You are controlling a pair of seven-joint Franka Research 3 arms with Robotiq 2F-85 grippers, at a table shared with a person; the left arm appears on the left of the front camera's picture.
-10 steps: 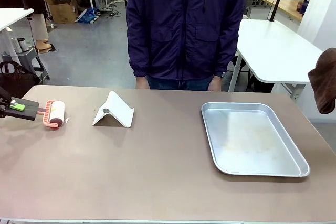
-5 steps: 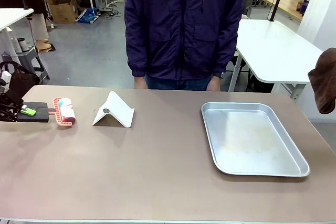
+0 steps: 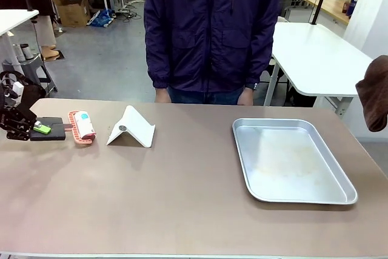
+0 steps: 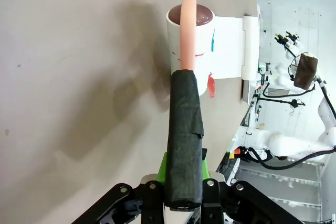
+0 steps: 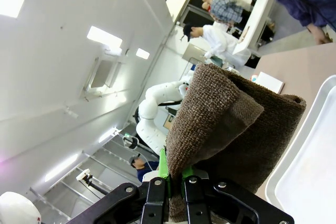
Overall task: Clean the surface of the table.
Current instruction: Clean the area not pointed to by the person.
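Observation:
The brown table (image 3: 182, 204) carries a lint roller (image 3: 82, 127) at its far left: a white roll in a pink frame on a black handle (image 3: 50, 129). My left gripper (image 3: 31, 128) is shut on that handle, and the roll rests on the tabletop. In the left wrist view the handle (image 4: 185, 135) runs up from my left gripper (image 4: 184, 195) to the roll (image 4: 191, 32). At the right edge, above table height, my right gripper is shut on a folded brown cloth (image 3: 374, 92). The right wrist view shows the cloth (image 5: 226, 124) pinched in the right gripper (image 5: 176, 178).
A white folded stand (image 3: 131, 128) sits just right of the roller. A shiny metal tray (image 3: 242, 150) lies on the right half of the table. A person in a dark jacket (image 3: 212, 28) stands at the far edge, hands hanging down.
My left gripper has pushed the lint roller to the right along the table, closer to the white stand. The right arm and cloth have not moved.

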